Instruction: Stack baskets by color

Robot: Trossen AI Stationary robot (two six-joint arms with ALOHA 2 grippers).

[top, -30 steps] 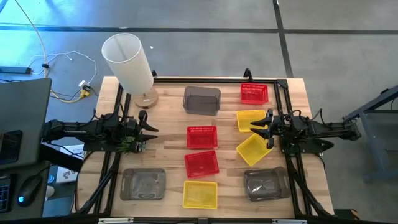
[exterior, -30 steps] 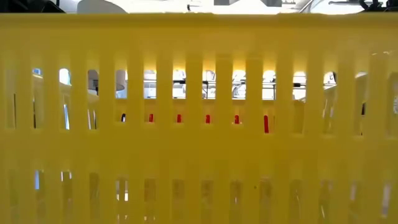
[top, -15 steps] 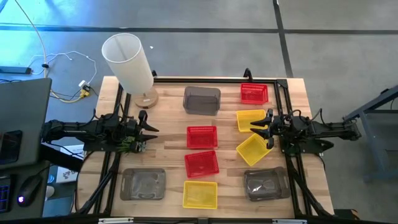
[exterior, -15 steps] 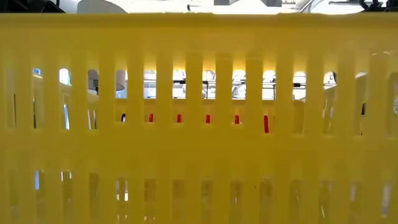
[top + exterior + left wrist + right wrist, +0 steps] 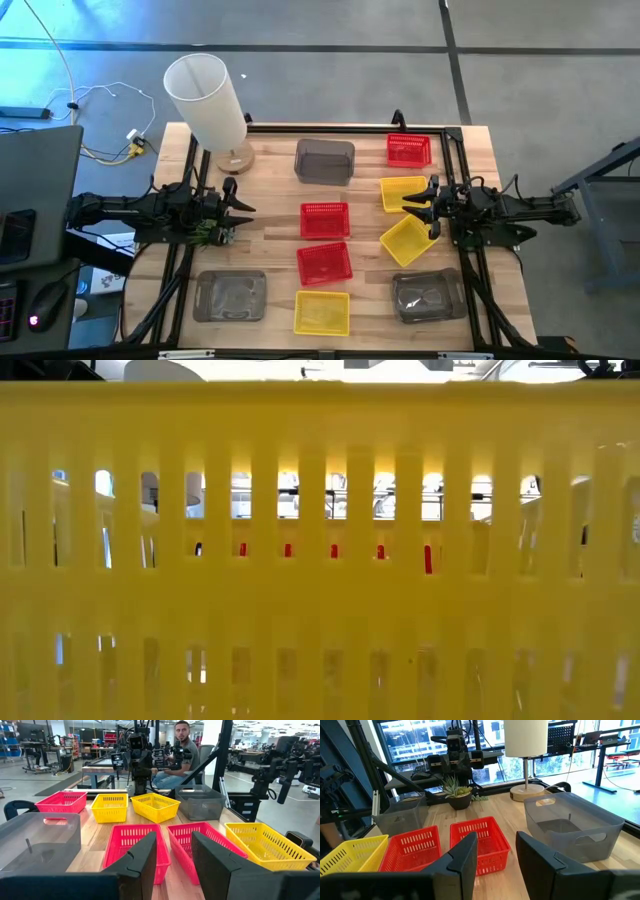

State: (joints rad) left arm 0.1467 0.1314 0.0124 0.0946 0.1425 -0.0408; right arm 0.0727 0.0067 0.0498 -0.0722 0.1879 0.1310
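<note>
Nine baskets [image 5: 324, 220] unstacked, apart; three red, yellow, grey

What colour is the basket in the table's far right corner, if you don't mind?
Red; the basket shows best in the high view.

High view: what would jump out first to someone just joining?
Coloured baskets lie scattered singly on the wooden table, none stacked: two red baskets mid-table, a yellow basket at the near edge. A tall white cylinder stands at the far left corner. The left gripper and right gripper wait open at the sides, empty.
</note>
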